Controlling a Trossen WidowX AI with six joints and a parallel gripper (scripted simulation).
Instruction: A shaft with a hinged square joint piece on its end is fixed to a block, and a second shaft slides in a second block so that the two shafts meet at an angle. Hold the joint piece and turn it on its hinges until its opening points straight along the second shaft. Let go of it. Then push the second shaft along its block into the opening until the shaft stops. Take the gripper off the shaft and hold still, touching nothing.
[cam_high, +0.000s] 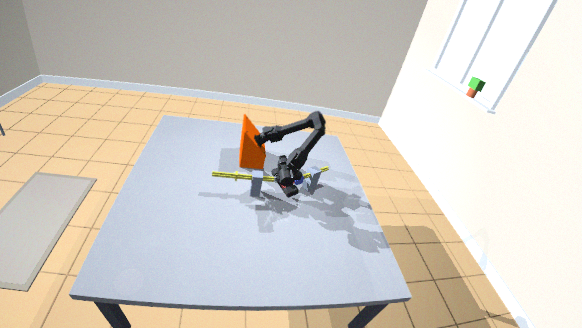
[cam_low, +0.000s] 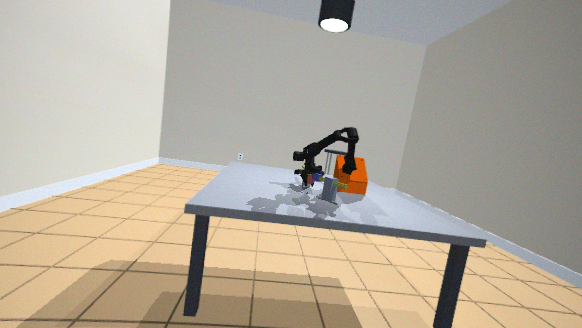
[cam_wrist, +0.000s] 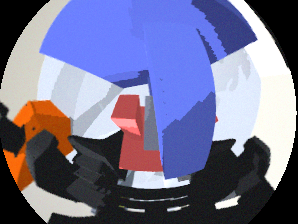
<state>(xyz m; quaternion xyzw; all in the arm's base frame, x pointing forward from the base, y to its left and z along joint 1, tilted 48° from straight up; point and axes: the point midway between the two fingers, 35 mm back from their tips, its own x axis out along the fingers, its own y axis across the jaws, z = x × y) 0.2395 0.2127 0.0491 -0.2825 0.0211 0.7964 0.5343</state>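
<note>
The red square joint piece (cam_high: 283, 186) (cam_low: 310, 179) (cam_wrist: 140, 156) hangs on the blue hinge part (cam_high: 299, 181) (cam_low: 317, 177) (cam_wrist: 185, 100). My gripper (cam_high: 286, 187) (cam_low: 309, 178) (cam_wrist: 167, 150) points down, its fingers part closed on either side of the red piece and seemingly against it. The blue part hides much of the red piece and its opening in the wrist view. The fixed yellow shaft (cam_high: 325, 169) (cam_low: 341, 185) runs through the right grey block (cam_high: 315, 181) (cam_low: 329, 190). The second yellow shaft (cam_high: 224, 174) lies through the left grey block (cam_high: 256, 186); my gripper hides its inner end.
An orange box (cam_high: 250, 150) (cam_low: 354, 175) (cam_wrist: 50, 112) stands behind the left block, beside the arm's base. The arm (cam_high: 316, 125) (cam_low: 345, 134) arches over the right block. Both blocks stand on the grey table (cam_high: 200, 250) (cam_low: 410, 220).
</note>
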